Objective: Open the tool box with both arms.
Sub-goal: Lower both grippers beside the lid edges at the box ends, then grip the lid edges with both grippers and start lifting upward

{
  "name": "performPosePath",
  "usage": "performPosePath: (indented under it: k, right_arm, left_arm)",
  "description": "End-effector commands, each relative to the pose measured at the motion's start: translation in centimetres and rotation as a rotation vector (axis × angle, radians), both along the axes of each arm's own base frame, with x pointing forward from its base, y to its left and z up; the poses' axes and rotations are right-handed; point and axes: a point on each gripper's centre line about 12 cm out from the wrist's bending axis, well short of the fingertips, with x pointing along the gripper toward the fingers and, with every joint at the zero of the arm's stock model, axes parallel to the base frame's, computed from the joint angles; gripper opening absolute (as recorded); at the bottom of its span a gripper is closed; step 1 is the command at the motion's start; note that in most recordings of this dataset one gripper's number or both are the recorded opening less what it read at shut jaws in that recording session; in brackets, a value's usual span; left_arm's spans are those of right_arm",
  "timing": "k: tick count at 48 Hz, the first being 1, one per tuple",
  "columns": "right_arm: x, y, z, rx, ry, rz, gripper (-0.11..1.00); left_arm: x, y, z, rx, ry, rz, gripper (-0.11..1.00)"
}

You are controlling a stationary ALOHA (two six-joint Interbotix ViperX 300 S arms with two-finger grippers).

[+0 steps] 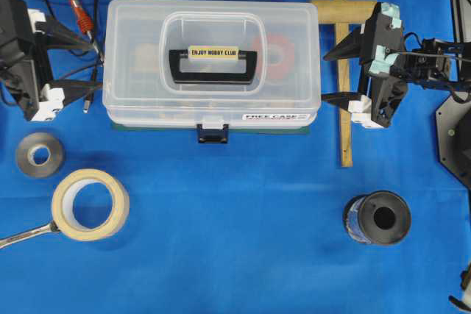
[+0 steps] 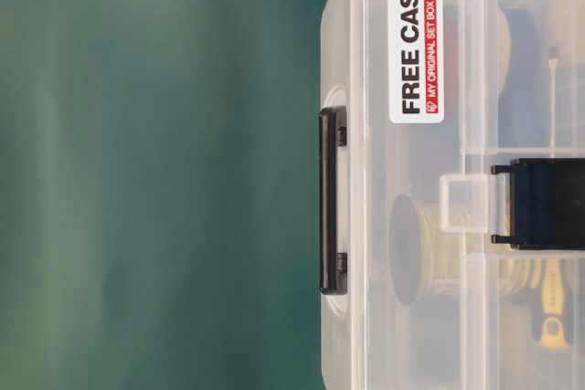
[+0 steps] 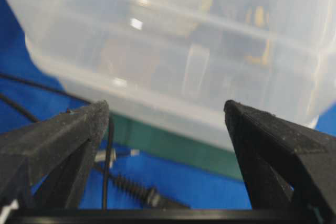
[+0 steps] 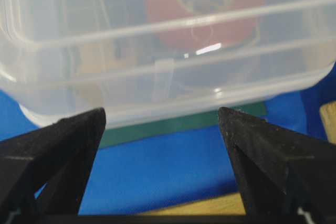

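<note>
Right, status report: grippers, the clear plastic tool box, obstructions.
Left gripper and right gripper open, flanking the box ends. Clear plastic tool box shut, dark blue latch down. Black cables by left fingers.

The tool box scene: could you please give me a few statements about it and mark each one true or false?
1. The tool box lid is closed, with the latch down. True.
2. The left gripper is clamped on the handle. False: it is open beside the box's end, apart from it.
3. The right gripper is open at the opposite end. True.
4. The masking tape roll sits on the lid. False: it lies on the blue table in front.
5. A red spool shows inside. True.
</note>
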Motion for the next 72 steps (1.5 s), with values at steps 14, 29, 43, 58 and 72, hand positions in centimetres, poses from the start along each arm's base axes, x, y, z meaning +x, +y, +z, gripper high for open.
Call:
performPosePath:
  k: [14,29,43,58,72]
  right_arm:
    - [1.3,-0.3,1.7,-0.023,-0.075,0.002,0.86]
    - [1.9,-0.5,2.4,-0.030,-0.103,0.000,0.86]
    - [2.6,-0.7,4.5,-0.044,-0.157,0.001,0.86]
    - [2.8,-0.8,6.8,-0.068,-0.203,0.008,0.86]
    - [3.1,-0.9,8.5,-0.094,-0.228,0.015,0.86]
  left_arm:
    - [2.5,0.3,1.0,-0.005,-0.024,-0.008,0.89]
    - [2.5,0.3,1.8,0.003,-0.047,-0.011,0.89]
    - [2.0,0.1,3.8,0.023,-0.123,-0.011,0.89]
    - [2.3,0.3,4.7,0.033,-0.148,-0.008,0.89]
    - [2.7,0.6,5.7,0.043,-0.176,-0.001,0.89]
